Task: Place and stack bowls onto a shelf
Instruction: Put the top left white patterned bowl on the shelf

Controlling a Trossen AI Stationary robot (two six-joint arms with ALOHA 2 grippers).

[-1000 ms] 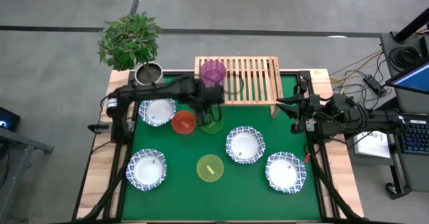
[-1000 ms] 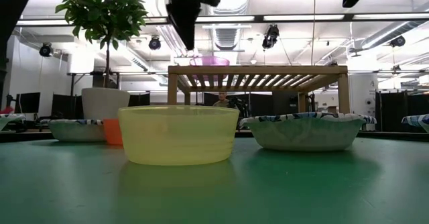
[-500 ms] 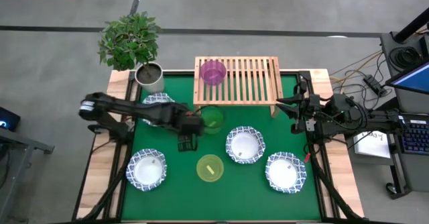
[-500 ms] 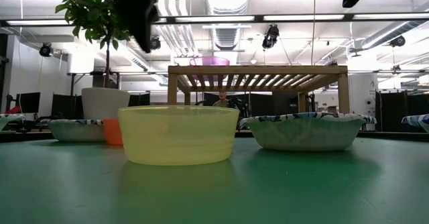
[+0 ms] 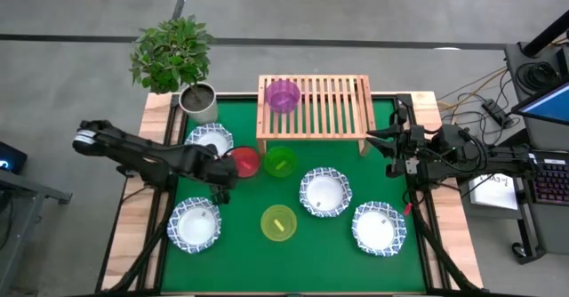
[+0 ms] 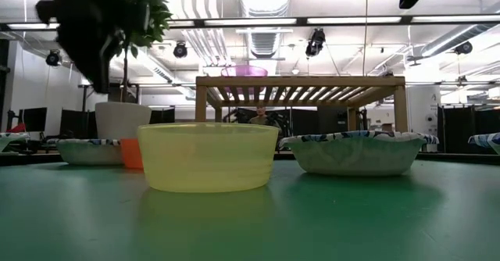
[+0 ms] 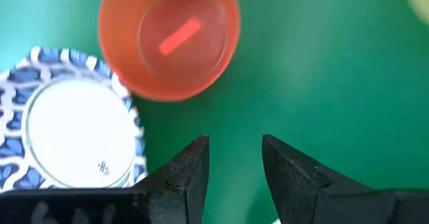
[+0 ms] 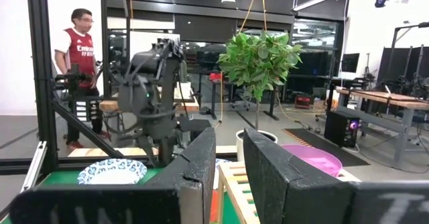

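My left gripper (image 5: 222, 178) hangs open over the green mat, pointing down, just to the near-left of the red bowl (image 5: 243, 162). In the left wrist view its fingers (image 7: 234, 162) have only mat between them, with the red bowl (image 7: 169, 41) and a white blue-rimmed bowl (image 7: 67, 130) beyond. The purple bowl (image 5: 283, 94) sits on the shelf's (image 5: 333, 106) slatted top. The green bowl (image 5: 280, 161) and yellow-green bowl (image 5: 279, 222) rest on the mat. My right gripper (image 5: 380, 148) waits raised at the table's right edge, open by a narrow gap (image 8: 229, 177).
White blue-rimmed bowls lie on the mat at the left (image 5: 209, 140), near left (image 5: 194, 224), centre (image 5: 324, 192) and near right (image 5: 379, 228). A potted plant (image 5: 197, 97) stands at the far left corner. A person (image 8: 79, 56) stands beyond the table's left side.
My left gripper has drawn back from the shelf's near edge, moving toward the table's near and left edges and sinking; it now hangs beside the red bowl. Its arm has folded back to the left. No bowl has moved.
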